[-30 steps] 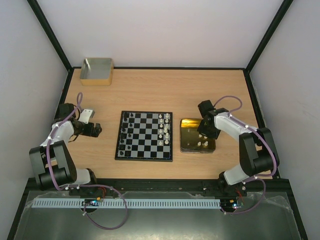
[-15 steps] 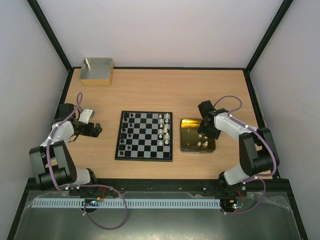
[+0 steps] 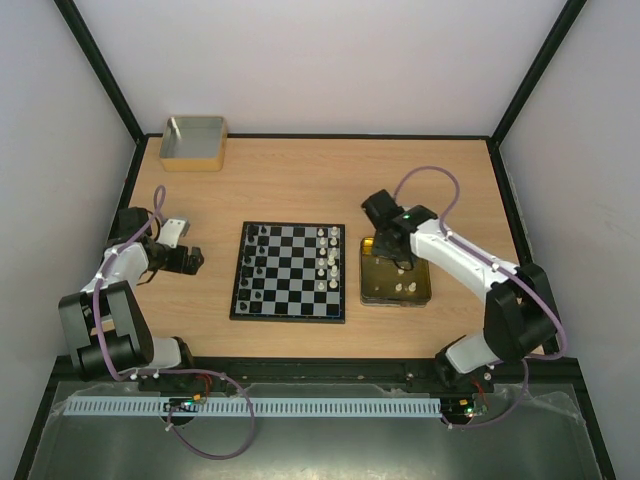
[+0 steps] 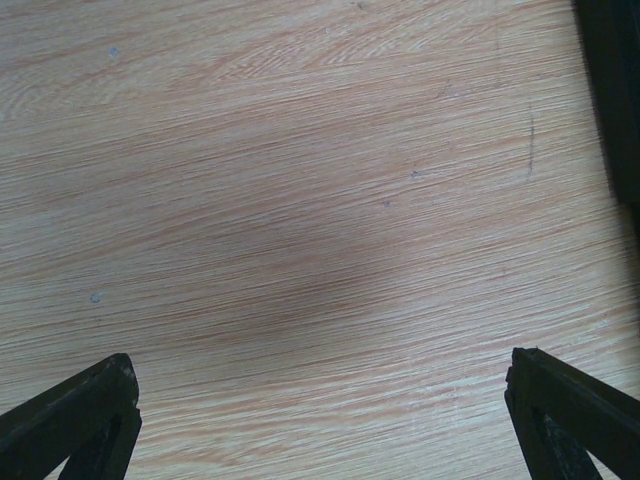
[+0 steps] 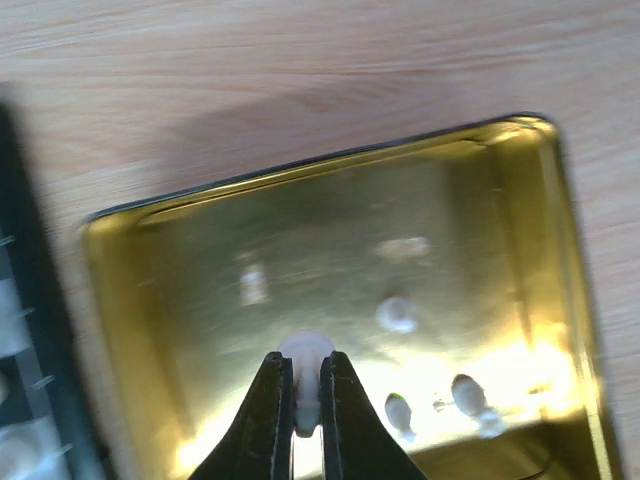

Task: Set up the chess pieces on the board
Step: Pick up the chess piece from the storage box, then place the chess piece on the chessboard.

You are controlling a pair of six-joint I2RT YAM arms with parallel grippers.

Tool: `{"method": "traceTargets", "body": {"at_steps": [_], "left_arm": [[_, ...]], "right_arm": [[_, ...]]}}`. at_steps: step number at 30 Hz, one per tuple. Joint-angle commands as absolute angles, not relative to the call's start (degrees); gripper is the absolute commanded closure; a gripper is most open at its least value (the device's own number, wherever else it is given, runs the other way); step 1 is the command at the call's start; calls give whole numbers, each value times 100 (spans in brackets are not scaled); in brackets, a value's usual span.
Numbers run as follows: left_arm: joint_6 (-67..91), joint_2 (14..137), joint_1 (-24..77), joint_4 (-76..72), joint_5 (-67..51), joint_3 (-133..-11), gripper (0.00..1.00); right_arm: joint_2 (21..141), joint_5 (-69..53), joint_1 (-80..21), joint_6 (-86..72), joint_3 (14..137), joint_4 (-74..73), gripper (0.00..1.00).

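Note:
The board lies mid-table with black pieces along its left columns and cream-white pieces on its right columns. The gold tin right of it holds a few loose white pieces. My right gripper is shut on a white chess piece and holds it over the tin's left part, near the board's right edge; in the top view it hangs at the tin's far left corner. My left gripper is open and empty over bare wood left of the board, fingertips wide apart.
A grey box with tan rim stands at the far left corner. Black frame rails run along the table's edges. Bare wood lies between the left gripper and the board.
My right gripper has moved left and away, from the tin's right side to its far left corner, carrying a white piece. The left arm has not moved.

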State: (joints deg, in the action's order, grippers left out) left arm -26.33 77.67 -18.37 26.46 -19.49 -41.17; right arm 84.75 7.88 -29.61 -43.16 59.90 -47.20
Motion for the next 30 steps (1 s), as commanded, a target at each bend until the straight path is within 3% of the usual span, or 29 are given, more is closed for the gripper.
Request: {"method": "traceTargets", "body": {"at_steps": [1,13,30], "left_arm": [[-2610,7652,-1819,2680,-1996,-4039,1],[-2672,7477,-1819,2722,-1907,-3899,1],[-2676,7490,-1819,2760,-1890,-3934,1]], "right_arm": [[8321,1143,-3823,-4873,6348,-5293,98],[8901,674,-5547,-5577,6255,-4887,98],[9337,116,-5931,-5591,6117,-4242,98]]}}
